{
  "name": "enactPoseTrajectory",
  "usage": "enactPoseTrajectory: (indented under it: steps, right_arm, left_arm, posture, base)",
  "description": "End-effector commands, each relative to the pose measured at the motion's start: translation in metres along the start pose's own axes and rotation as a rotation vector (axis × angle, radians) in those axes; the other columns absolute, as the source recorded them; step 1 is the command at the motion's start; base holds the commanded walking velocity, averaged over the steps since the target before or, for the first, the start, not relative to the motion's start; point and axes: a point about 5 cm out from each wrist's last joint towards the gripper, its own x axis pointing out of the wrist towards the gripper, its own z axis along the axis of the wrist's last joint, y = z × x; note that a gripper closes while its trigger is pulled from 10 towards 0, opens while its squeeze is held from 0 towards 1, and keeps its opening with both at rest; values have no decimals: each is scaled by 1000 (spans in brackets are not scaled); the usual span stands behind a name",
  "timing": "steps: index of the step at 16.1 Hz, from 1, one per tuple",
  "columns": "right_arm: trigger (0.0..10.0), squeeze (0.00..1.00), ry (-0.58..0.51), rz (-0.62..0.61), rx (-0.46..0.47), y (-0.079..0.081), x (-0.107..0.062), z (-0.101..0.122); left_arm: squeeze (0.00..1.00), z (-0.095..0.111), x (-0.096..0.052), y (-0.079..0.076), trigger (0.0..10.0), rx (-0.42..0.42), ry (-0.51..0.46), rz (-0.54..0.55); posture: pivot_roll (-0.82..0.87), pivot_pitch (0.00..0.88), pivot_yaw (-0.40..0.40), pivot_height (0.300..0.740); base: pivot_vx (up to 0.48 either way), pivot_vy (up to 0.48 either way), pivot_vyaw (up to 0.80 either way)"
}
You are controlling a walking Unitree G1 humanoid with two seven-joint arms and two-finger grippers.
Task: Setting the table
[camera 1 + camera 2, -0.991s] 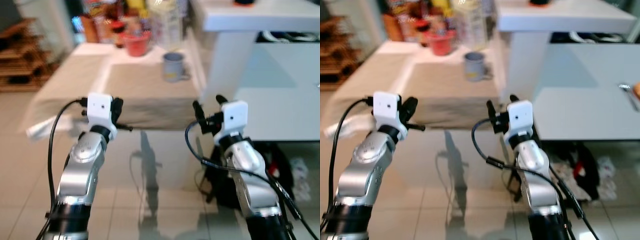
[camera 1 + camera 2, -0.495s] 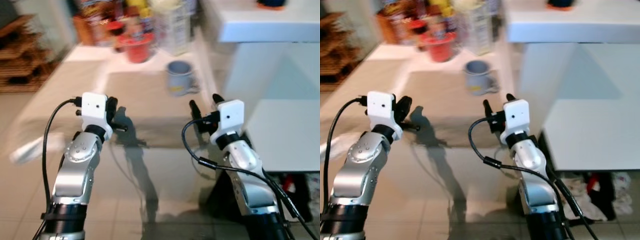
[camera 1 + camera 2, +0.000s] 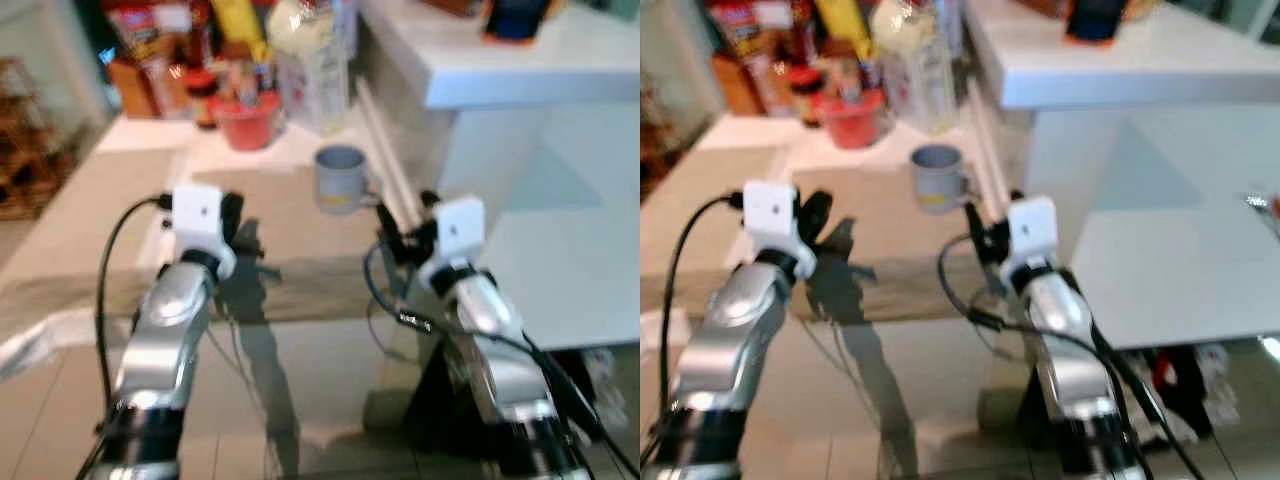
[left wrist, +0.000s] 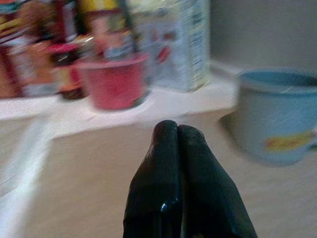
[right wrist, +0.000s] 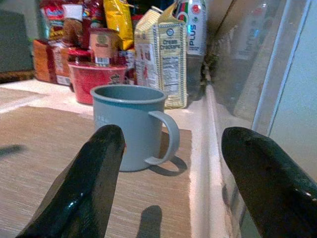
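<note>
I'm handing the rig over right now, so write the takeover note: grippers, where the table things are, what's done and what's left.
Left gripper: shut, empty, held over the beige table.
Right gripper: open, empty, lined up on the blue mug, not touching it.
Mug stands upright on the brown placemat, handle towards the white counter. Behind it: red bowl, carton, snack packets.
Done: approach to the table. Nothing picked up.
Left: likely grasp the mug with the right gripper, then place it for the setting.

Silver arms (image 3: 165, 330) — white wrist blocks (image 3: 199, 216), black cables (image 3: 108, 285)
</note>
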Motion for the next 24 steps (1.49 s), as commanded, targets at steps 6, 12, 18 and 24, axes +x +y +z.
enactPoseTrajectory:
  steps: [6,12,18,24]
  right_arm:
    - [10000,0,67,-79,-12,-30,30,-7]
    - [10000,0,133,-13,35,-16,59,-18]
    - [10000,0,68,-77,-79,-27,76,-3]
    - [10000,0,77,-105,-99,-30,85,-2]
  left_arm:
    - [0,2,1,-7,10000,5,-3,-23]
    - [0,2,-2,-6,10000,7,0,-16]
    - [0,2,-4,-7,10000,6,4,-15]
    - [0,1,-9,-6,10000,10,15,-10]
  posture:
    - [-51,0,30,736]
    - [-27,0,24,736]
    - [-22,0,23,736]
    - [14,0,14,736]
  base:
    - [0,0,0]
    - [0,0,0]
    - [0,0,0]
    - [0,0,0]
